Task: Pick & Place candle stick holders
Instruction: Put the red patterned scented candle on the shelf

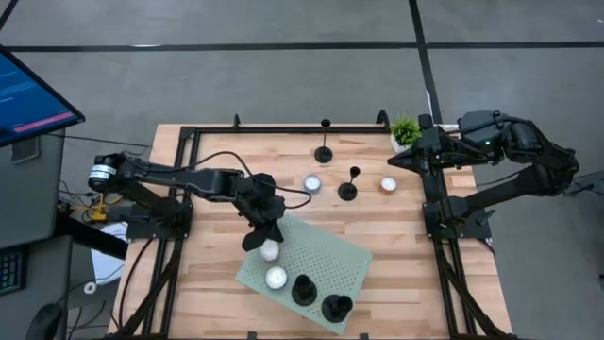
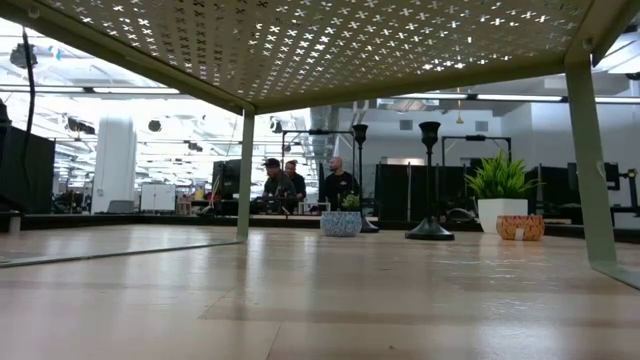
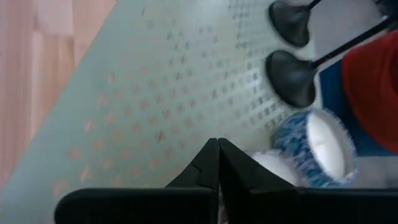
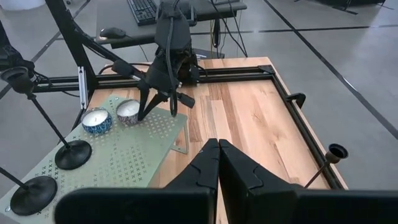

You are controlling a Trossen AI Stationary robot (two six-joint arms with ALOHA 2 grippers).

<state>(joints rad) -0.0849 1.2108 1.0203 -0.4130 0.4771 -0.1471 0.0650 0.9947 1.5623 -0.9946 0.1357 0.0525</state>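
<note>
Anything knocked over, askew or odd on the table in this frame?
Nothing is tipped or spilled. All four thin-stemmed black candle stick holders stand upright: two on the pale green perforated metal tray, at and, two on the wooden table, at and. The only skew is the tray, which sits angled to the table's edges.

The high view looks straight down on the whole table (image 1: 396, 236) and both arms. The low view sits at tabletop height beneath the perforated tray (image 2: 330, 40), facing level into the room. The left wrist view looks down close on that tray (image 3: 155, 93). The right wrist view looks from farther off across the table (image 4: 249, 118) at the same tray (image 4: 130, 155), which the high view shares (image 1: 321, 255).
</note>
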